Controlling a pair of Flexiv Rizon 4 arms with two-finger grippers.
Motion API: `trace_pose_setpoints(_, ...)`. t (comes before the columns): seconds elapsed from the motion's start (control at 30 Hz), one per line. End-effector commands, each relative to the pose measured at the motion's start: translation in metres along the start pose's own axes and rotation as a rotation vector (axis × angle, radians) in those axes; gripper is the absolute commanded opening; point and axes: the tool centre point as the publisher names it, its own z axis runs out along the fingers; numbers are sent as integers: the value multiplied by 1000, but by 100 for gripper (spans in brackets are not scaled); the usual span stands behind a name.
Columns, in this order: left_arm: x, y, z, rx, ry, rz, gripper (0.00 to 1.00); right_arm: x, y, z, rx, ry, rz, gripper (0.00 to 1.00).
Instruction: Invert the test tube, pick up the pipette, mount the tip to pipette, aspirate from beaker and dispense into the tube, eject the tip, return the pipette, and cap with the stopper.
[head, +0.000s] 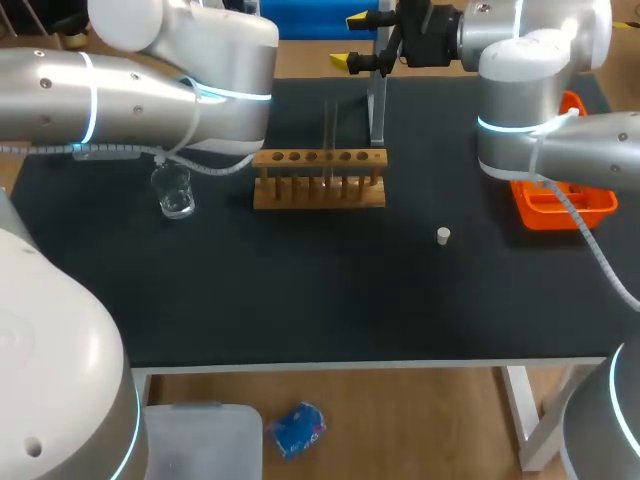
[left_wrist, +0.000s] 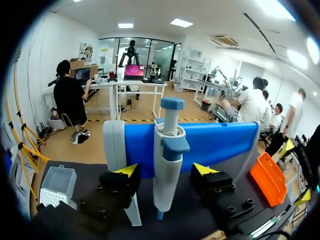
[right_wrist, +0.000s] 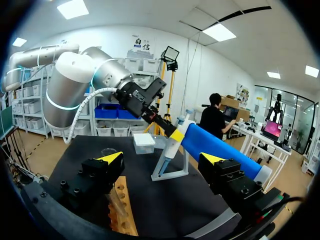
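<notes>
Early in task, I judge: test tube upright in wooden rack, pipette hanging on stand, not lifted. My left pincer open, straddling pipette body, gap either side, nothing gripped. My right pincer wide open, empty, over rack end, facing stand. Left: grip, tip from tip box, draw from beaker, dispense, eject, return, fit stopper, loose on worktop. Stand post crowds one left finger
</notes>
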Motion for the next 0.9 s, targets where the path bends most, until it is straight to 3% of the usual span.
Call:
trace_pose_setpoints(0.03, 0, -1, -5, -3, 6, 1, 100, 0, 0, 0, 1, 0, 0, 100)
trace_pose_setpoints(0.57, 22, -22, -45, 45, 96, 68, 100, 0, 0, 0, 1, 0, 0, 100)
trace_pose_setpoints(0.77, 30, -22, -71, 66, 226, 229, 100, 0, 0, 0, 1, 0, 0, 100)
trace_pose_setpoints(0.9, 33, -12, -91, 59, 324, 357, 100, 0, 0, 0, 1, 0, 0, 100)
